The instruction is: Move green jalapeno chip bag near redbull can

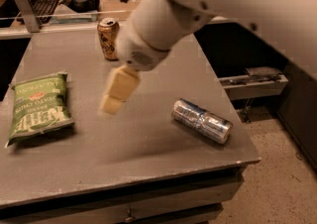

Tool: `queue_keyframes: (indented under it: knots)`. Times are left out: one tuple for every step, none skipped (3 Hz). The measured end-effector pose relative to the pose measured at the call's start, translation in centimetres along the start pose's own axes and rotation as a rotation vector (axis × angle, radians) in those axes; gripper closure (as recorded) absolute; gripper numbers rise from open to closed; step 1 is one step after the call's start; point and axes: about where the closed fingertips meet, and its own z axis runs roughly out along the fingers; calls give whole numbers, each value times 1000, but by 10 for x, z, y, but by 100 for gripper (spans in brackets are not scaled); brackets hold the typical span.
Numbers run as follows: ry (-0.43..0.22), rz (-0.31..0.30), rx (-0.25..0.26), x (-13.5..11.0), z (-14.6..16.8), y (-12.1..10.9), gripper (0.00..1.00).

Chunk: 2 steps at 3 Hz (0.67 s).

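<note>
The green jalapeno chip bag (38,107) lies flat on the grey table (138,158) at the left. The redbull can (201,120), silver and blue, lies on its side at the right of the table. My gripper (114,98) hangs above the table's middle, between bag and can, nearer the bag and touching neither. It holds nothing that I can see.
A shorter brown-gold can (108,38) stands upright at the back of the table. Behind the table is a desk with a keyboard (42,1) and a headset (79,1). The table's right edge drops to the floor (277,178).
</note>
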Motion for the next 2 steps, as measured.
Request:
queue_keyframes:
  knots:
    - [-81, 12, -5, -36, 31, -2, 0]
    - [-139, 27, -30, -70, 77, -2, 0]
